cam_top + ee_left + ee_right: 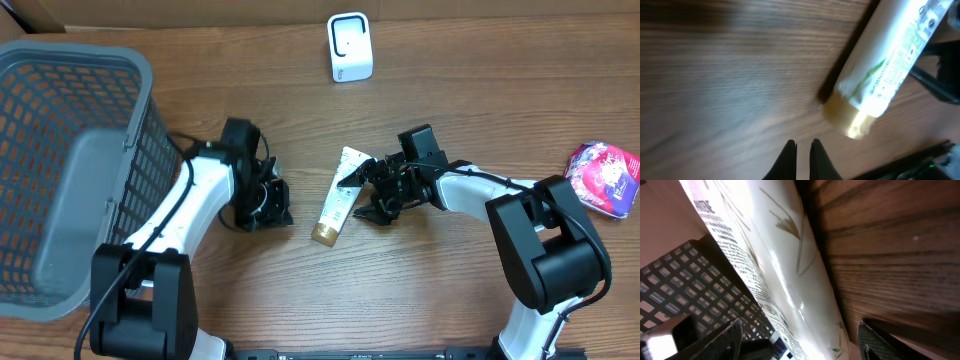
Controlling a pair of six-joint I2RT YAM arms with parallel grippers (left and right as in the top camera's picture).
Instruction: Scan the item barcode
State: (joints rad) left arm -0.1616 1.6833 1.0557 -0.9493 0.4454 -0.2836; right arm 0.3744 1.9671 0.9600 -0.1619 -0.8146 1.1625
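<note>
Although the overhead view takes in the whole table point(450, 100), the arms' dark wrists hide most of their own fingers there, so the wrist views tell more. The tube point(335, 205), white with a gold cap point(852, 120), lies flat at the middle of the table, cap toward the near edge. Left of it, the left fingers point(789, 159) are pressed almost together with nothing between them, near the cap but apart from it. The right fingers point(727, 342) stand apart, one on each side of the tube. I cannot tell whether either touches it, and that frame cuts off both ends of the tube. The tube's print is partly readable, but I cannot make out a barcode. A white scanner point(350, 47) stands at the far side, a grey basket point(150, 140) is at the left and a pink packet point(605, 178) at the right.
</note>
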